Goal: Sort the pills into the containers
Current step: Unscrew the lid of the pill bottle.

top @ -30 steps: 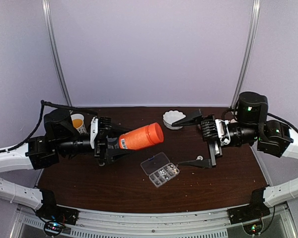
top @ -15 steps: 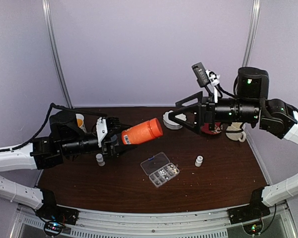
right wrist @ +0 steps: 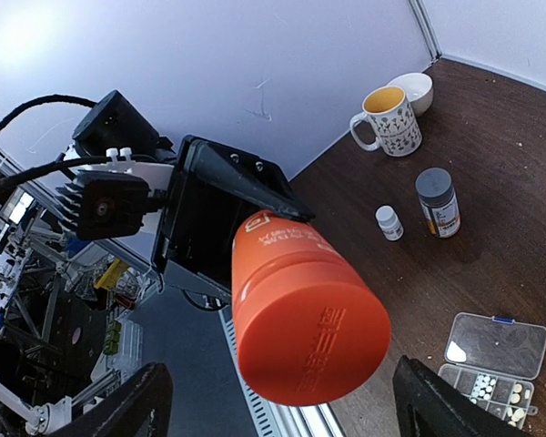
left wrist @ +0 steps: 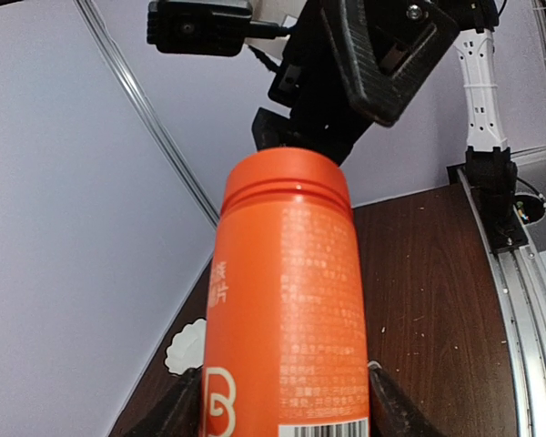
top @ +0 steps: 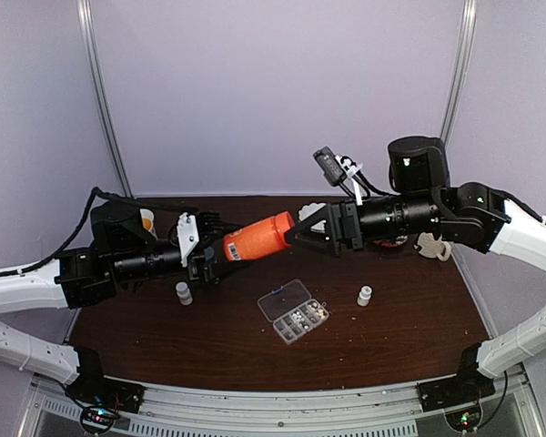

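Observation:
My left gripper [top: 209, 255] [left wrist: 287, 405] is shut on the base of an orange cylindrical bottle [top: 255, 241] [left wrist: 287, 300], holding it almost level above the table. My right gripper [top: 300, 235] [right wrist: 282, 401] is open and faces the bottle's orange cap [right wrist: 318, 341]. One finger stands on each side of the cap, with a gap on both sides. The clear organizer box [top: 293, 311] [right wrist: 491, 360] lies open on the dark table below. Small pale pills [top: 302, 319] [right wrist: 491, 387] sit in its compartments.
Two small white bottles [top: 184, 292] [top: 365, 296] stand on the table either side of the box. A grey-capped bottle [right wrist: 439, 202], a patterned mug [right wrist: 389, 118] and a white bowl [right wrist: 414, 88] are at the back left. A white scalloped bowl [left wrist: 187, 346] sits further back.
My right arm has swung left, and its open jaws have come round the bottle's cap. The left gripper has kept hold of the bottle and shifted only slightly.

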